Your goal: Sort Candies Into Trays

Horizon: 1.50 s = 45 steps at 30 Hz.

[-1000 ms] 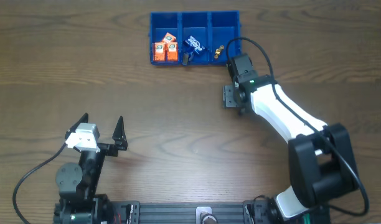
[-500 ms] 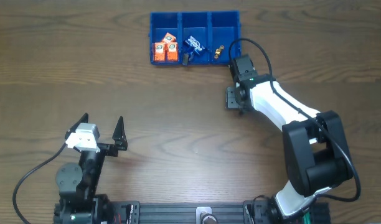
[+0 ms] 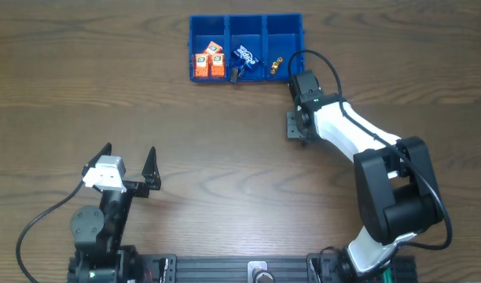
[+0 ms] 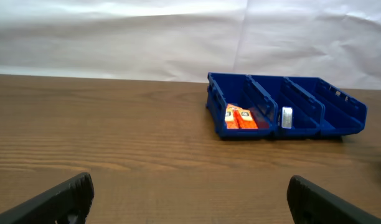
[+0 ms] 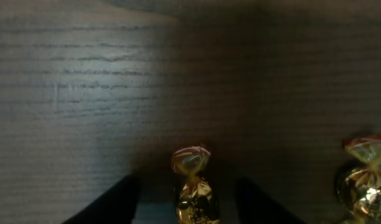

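Only the right arm has shifted since the earlier frames: its rear links have swung a little toward the middle, while its fingers [image 5: 119,202] have kept almost the same spot low over the wooden counter [image 3: 146,94], just short of the right end of the blue tray [image 4: 346,115]. The left arm has not moved.

The right fingers stand apart, one on each side of a gold-wrapped candy [image 5: 193,186] that lies on the counter. This candy sits in the gap between them with bare wood showing on both sides, so neither finger presses it. Its twisted end, edged in red and white, points away from the fingers. A second gold candy [image 5: 365,177] lies on the counter outside one finger, well apart from the first. No writing can be made out on either wrapper.

The left fingers [image 4: 66,199] are spread wide with nothing between them, and the tray lies far ahead of them. The tray has three compartments. Orange packets [image 3: 207,63] fill the left one, a blue-wrapped candy [image 3: 244,55] is in the middle one, and a small gold candy [image 3: 274,63] is in the right one. The orange packets carry a small printed label, too small to read.
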Tool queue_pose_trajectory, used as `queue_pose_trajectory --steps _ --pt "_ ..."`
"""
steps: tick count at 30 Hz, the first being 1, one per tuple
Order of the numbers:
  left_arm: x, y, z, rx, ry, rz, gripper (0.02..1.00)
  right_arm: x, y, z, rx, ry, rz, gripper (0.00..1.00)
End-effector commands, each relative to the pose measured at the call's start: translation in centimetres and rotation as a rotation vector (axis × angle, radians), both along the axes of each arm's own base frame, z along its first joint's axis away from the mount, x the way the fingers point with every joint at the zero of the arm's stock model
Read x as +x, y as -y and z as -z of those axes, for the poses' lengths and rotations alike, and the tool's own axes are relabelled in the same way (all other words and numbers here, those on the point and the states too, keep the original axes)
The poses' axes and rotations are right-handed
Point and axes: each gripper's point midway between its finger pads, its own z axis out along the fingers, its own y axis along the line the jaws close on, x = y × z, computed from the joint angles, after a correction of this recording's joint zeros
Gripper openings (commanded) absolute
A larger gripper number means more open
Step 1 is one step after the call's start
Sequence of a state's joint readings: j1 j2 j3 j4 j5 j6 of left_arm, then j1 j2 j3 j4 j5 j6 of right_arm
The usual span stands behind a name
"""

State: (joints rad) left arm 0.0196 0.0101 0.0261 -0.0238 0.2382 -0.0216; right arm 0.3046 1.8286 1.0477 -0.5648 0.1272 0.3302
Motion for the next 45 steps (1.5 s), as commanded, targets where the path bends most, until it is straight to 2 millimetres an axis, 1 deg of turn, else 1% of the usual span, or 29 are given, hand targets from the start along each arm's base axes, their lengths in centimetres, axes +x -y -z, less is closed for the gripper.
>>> queue_pose_trajectory --steps 1,2,3,13,17,19,21,22,23,24,25,27,29,31,33,34,36,38,40,45 --pt "-0.1 0.2 1.6 0.007 -0.043 0.017 0.998 -0.3 0.7 0.5 -0.016 -0.024 0.016 0.384" --pt "-0.1 0.2 1.6 0.007 -0.043 0.017 0.998 -0.4 0.7 0.5 -0.017 -0.025 0.016 0.36" --pt "-0.1 0.2 1.6 0.007 -0.043 0.017 0.998 -0.4 0.7 0.5 -0.018 -0.028 0.016 0.308" --pt "-0.1 0.2 1.6 0.007 -0.043 0.017 0.998 -0.5 0.8 0.5 -0.023 -0.031 0.017 0.123" --pt "-0.1 0.2 1.6 0.007 -0.043 0.017 0.998 -0.3 0.8 0.4 -0.02 -0.024 0.017 0.104" --pt "-0.1 0.2 1.6 0.007 -0.044 0.017 0.996 0.1 0.6 -0.3 -0.014 -0.005 0.017 0.099" --pt "-0.1 0.2 1.6 0.007 -0.043 0.017 0.998 1.3 0.2 -2.5 0.002 0.046 0.015 0.097" --pt "-0.1 0.2 1.6 0.007 -0.043 0.017 0.996 2.0 0.0 -4.0 0.012 0.081 0.015 0.097" --pt "-0.1 0.2 1.6 0.007 -0.043 0.017 0.998 3.1 -0.3 -6.2 0.029 0.133 0.015 0.095" --pt "-0.1 0.2 1.6 0.007 -0.043 0.017 0.998 3.9 -0.6 -7.7 0.04 0.171 0.012 0.095" --pt "-0.1 0.2 1.6 0.007 -0.043 0.017 0.998 4.9 -0.9 -9.8 0.053 0.222 0.004 0.093" --pt "-0.1 0.2 1.6 0.007 -0.043 0.017 0.998 7.9 -1.8 -15.3 0.085 0.347 -0.006 0.088" --pt "-0.1 0.2 1.6 0.007 -0.043 0.017 0.996 10.4 -2.5 -19.0 0.101 0.445 -0.027 0.086" --pt "-0.1 0.2 1.6 0.007 -0.043 0.017 0.996 12.7 -2.8 -21.9 0.097 0.534 -0.031 0.086" --pt "-0.1 0.2 1.6 0.007 -0.043 0.017 0.998 14.9 -3.1 -23.7 0.087 0.604 -0.031 0.088" --pt "-0.1 0.2 1.6 0.007 -0.043 0.017 0.998 15.9 -3.2 -24.2 0.079 0.631 -0.038 0.088" --pt "-0.1 0.2 1.6 0.007 -0.043 0.017 0.998 17.7 -3.4 -24.6 0.067 0.675 -0.028 0.088" --pt "-0.1 0.2 1.6 0.007 -0.043 0.017 0.998 19.0 -3.7 -24.0 0.061 0.691 -0.032 0.088" --pt "-0.1 0.2 1.6 0.007 -0.043 0.017 0.998 19.9 -4.1 -22.6 0.057 0.681 -0.042 0.088" --pt "-0.1 0.2 1.6 0.007 -0.043 0.017 0.998 20.9 -4.4 -18.5 0.038 0.624 -0.044 0.091"
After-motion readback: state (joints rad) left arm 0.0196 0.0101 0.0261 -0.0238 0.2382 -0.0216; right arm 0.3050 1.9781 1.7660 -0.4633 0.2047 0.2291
